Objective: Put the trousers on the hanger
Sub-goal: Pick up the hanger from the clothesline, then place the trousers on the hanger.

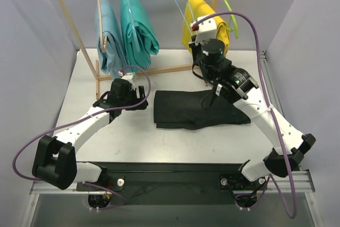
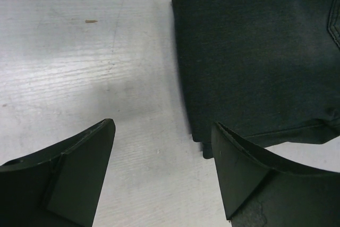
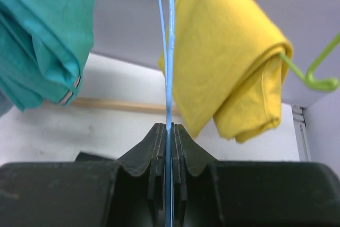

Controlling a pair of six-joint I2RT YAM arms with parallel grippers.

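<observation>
The right gripper (image 3: 169, 131) has its fingers pinched tight on the thin light-blue wire hanger (image 3: 170, 51). The wire runs up toward 12 o'clock between a folded yellow garment (image 3: 228, 67) at 2 o'clock and a teal garment (image 3: 42, 41) at 10 o'clock. The left gripper (image 2: 162, 126) hangs with fingers spread wide over the white table (image 2: 69, 67). The folded black fabric trousers (image 2: 255, 57) lie flat on it, just beside the gripper at 1 o'clock.

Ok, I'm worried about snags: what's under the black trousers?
Only white table shows around the trousers, which lie flat on it. Anything beneath the fabric is covered.
</observation>
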